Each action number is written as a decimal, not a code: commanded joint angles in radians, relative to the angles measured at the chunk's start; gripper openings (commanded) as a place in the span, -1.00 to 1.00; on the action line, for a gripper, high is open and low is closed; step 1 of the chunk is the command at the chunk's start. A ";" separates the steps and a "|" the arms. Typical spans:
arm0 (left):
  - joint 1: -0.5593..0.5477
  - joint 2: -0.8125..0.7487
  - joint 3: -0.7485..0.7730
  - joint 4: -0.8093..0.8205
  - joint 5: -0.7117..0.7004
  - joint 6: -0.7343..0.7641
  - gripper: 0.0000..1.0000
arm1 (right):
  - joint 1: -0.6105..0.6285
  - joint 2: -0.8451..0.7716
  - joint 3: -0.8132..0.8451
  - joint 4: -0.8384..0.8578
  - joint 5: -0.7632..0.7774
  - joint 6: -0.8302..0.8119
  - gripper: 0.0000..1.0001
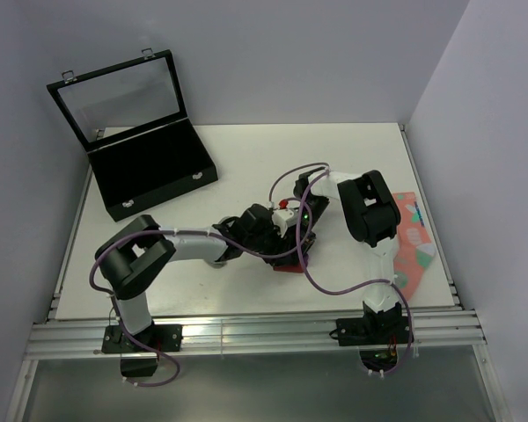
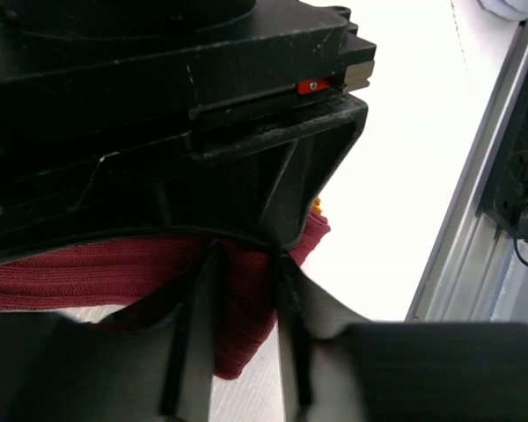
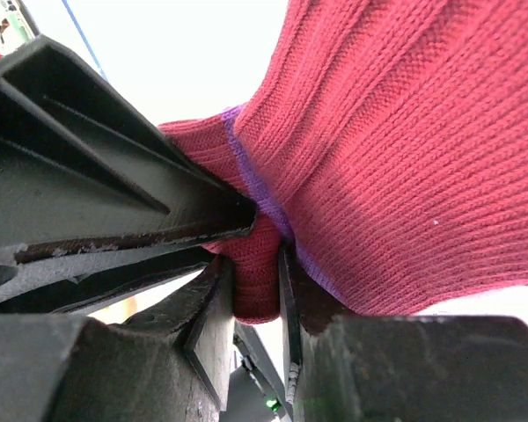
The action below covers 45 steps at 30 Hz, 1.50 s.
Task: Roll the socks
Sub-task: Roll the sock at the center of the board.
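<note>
Case (image 1: 154, 171) at the far left of the white counter (image 1: 246, 158): a black box, its glass lid (image 1: 123, 92) raised.

Right of it, the left arm (image 1: 185, 242) reaches from its base at the near edge across to the middle of the counter. There it meets the right arm over the magenta-red sock (image 1: 290, 265). From above, only a small red patch of the sock shows under the two wrists, lying on the counter nearer the front edge than the back.

In the left wrist view, the left fingers (image 2: 189, 343) straddle a hanging fold of the red ribbed fabric. The fold is in the gap between them, and they are closing but not yet pinching the sock. The rest of the sock runs off to the left under the black body of the other arm's wrist.

In the right wrist view, the right fingers (image 3: 213, 316) are pressed onto a narrow fold of the same sock, close to a purple band in the knit. Red fabric bulges up and away to the right.

The right arm (image 1: 370, 215) bends back from the middle toward its base. Just beyond it, at the counter's right edge, lies a salmon-pink sock (image 1: 415, 242) with teal and white patches, flat and well apart from both sets of fingers.
</note>
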 commanded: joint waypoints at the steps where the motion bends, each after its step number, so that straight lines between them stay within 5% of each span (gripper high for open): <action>1: 0.005 0.021 0.023 -0.033 0.055 0.015 -0.38 | -0.006 0.025 -0.009 0.143 0.160 -0.023 -1.00; 5: 0.010 0.027 0.022 -0.039 0.084 0.015 -0.53 | -0.006 0.022 -0.007 0.146 0.159 -0.020 -0.99; 16: 0.030 0.067 0.082 -0.160 0.199 0.065 -0.26 | -0.006 0.020 -0.012 0.159 0.162 -0.011 -0.99; 30: 0.050 0.079 0.074 -0.208 0.227 0.093 -0.30 | -0.008 0.013 -0.021 0.168 0.164 -0.008 -0.99; 41: 0.051 0.121 0.086 -0.245 0.222 0.072 -0.99 | -0.008 -0.006 -0.033 0.203 0.156 0.020 -0.94; 45: 0.051 0.142 0.097 -0.260 0.213 0.058 -0.99 | -0.008 -0.041 -0.059 0.243 0.133 0.057 -0.58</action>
